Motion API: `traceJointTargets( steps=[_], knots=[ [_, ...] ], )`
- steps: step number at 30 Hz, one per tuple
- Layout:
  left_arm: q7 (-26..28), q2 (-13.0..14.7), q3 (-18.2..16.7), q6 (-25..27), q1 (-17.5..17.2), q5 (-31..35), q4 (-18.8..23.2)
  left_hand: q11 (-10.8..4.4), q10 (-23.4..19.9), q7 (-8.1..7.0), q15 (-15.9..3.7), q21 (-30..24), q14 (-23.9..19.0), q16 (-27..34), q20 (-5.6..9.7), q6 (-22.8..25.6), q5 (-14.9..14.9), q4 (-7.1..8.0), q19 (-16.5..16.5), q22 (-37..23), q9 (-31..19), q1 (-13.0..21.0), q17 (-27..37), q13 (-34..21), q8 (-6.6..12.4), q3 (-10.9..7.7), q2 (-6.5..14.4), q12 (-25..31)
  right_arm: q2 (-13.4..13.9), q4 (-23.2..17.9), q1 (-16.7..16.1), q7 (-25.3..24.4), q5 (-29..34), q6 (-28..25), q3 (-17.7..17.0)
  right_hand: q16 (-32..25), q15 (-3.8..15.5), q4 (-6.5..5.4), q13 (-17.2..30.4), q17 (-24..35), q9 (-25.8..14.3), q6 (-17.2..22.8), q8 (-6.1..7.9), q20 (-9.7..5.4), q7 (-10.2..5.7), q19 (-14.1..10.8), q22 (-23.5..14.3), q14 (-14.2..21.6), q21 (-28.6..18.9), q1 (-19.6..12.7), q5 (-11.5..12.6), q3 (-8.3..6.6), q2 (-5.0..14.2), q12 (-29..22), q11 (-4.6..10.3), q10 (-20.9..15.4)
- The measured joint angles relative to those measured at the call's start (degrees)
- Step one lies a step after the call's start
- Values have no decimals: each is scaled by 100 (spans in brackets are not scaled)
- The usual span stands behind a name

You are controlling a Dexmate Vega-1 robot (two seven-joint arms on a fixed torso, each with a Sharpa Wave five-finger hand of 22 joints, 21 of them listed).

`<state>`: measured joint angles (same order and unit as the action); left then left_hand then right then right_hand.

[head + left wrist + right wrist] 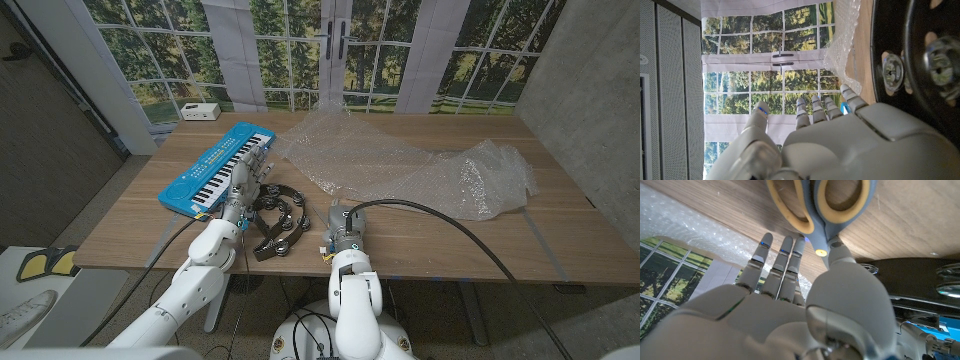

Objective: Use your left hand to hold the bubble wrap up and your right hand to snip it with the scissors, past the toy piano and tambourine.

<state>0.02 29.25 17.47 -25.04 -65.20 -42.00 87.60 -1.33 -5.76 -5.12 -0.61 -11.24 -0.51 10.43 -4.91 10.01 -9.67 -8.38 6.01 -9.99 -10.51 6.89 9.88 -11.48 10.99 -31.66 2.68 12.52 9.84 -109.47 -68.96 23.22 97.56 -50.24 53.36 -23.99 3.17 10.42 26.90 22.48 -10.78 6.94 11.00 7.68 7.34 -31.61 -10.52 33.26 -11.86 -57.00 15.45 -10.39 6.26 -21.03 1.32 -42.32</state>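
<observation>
Tall grid windows with trees beyond stand behind the wooden table; no writing can be read on anything here. On the far left lies the blue toy piano, and a small white box sits at the far left corner. The black tambourine lies at the near edge, just right of the piano. The left hand stands between piano and tambourine, fingers straight and slightly apart, holding nothing. The right hand is near the front edge, just right of the tambourine; its fingers reach out loosely and grasp nothing, its thumb touching the scissors, whose yellow-lined blue handles lie under the hand on the wood. Clear bubble wrap sprawls crumpled on the table from the far centre toward the right, untouched by either hand.
</observation>
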Motion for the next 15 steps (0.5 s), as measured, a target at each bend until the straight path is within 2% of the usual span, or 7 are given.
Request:
traceJointTargets(
  steps=[2,4,9,11,15],
  knots=[
    [7,0,0,0,0,-1,0,0,0,0,0,0,0,0,0,0,0,0,0,0,0,0,0,0,0,0,0,0,17,-14,11,0,0,0,10,27,-9,9,90,26,-8,-63,0,33,-10,33,0,-65,0,-127,74,-60,9,-55,-38,44],
    [13,14,-13,-3,-67,-2,61,0,0,0,0,0,0,0,0,0,0,0,0,0,0,0,0,0,0,0,0,0,31,-22,18,37,-166,24,18,27,-12,13,193,62,-30,-76,0,70,-15,69,0,-128,21,-291,160,-146,21,-130,-11,91],
    [17,16,-30,-32,-106,-4,79,0,0,0,0,0,0,0,0,0,0,25,0,0,0,0,0,0,0,25,0,0,64,-27,44,57,-228,28,48,-58,-20,-11,538,267,-30,-134,0,84,-19,129,0,-136,21,-419,313,-170,30,-442,25,97],
    [17,16,-34,-47,-117,-8,80,1,1,0,0,0,0,0,0,0,0,25,0,0,0,0,0,0,0,25,0,0,70,-25,49,58,-294,28,56,-121,-20,-54,707,359,-30,-131,0,82,-18,145,0,-136,21,-448,361,-172,0,-603,76,45],
    [17,16,-40,-70,-132,-12,80,0,41,0,0,0,0,0,0,0,0,25,0,0,0,0,0,0,0,25,0,0,93,-4,58,-5,-376,10,79,-208,-10,-92,964,474,-30,18,27,30,-16,196,0,1,21,-493,462,-183,46,-870,97,45]
  ],
)
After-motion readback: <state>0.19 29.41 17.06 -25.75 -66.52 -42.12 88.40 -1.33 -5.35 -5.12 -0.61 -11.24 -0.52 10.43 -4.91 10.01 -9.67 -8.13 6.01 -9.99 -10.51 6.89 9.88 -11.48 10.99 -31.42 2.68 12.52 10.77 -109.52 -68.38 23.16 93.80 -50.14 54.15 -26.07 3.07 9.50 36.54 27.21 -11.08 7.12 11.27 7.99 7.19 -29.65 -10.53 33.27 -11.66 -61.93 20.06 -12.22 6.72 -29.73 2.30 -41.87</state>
